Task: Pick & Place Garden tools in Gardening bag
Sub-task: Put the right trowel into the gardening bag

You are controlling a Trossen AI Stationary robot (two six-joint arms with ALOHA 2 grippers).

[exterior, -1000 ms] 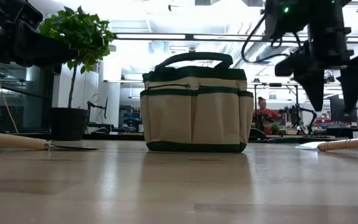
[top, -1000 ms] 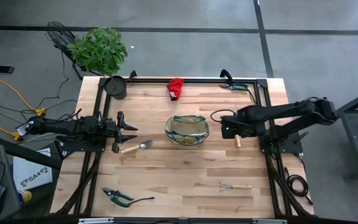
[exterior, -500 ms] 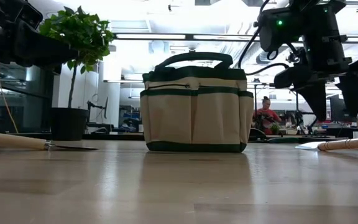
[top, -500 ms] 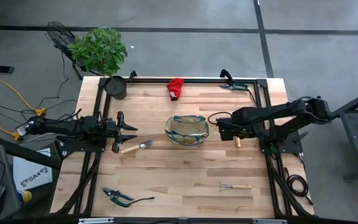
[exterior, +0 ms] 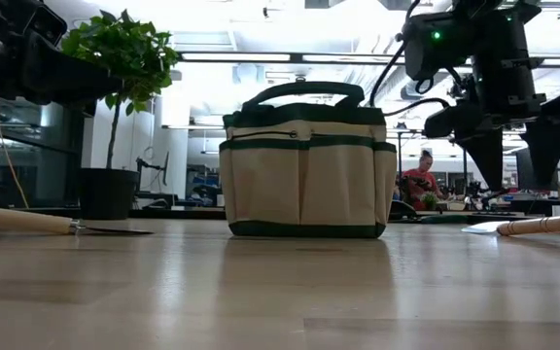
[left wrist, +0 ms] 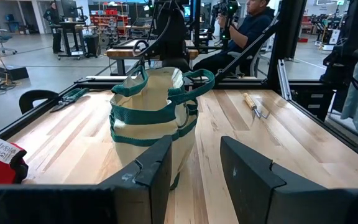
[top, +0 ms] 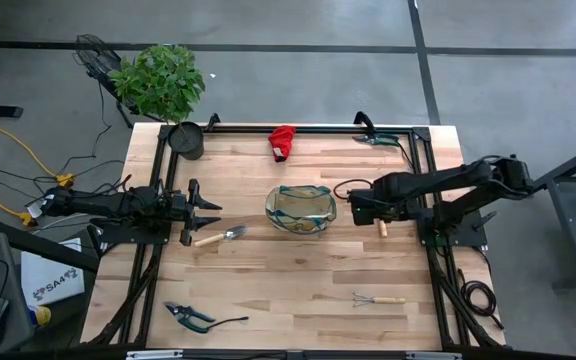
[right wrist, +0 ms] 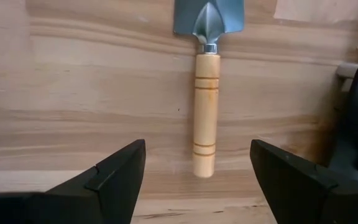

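The tan gardening bag (top: 301,208) with green trim stands upright mid-table, mouth up. To its right lies a wooden-handled tool (right wrist: 206,112) with a grey blade, flat on the boards. My right gripper (right wrist: 197,186) hangs open above the tool, pointing down, one finger on either side of the handle's free end and clear of it. My left gripper (left wrist: 196,168) is open and level at the table's left, facing the bag. A silver trowel (top: 220,237) lies beside it.
A red glove (top: 282,142) lies at the far edge. Pruners lie at the far right corner (top: 373,136) and the near left (top: 196,317). A mini rake (top: 378,299) lies near the front right. A black pot (top: 186,140) with a plant stands far left.
My right gripper has sunk a little toward the wooden-handled tool, staying open and pointing down.
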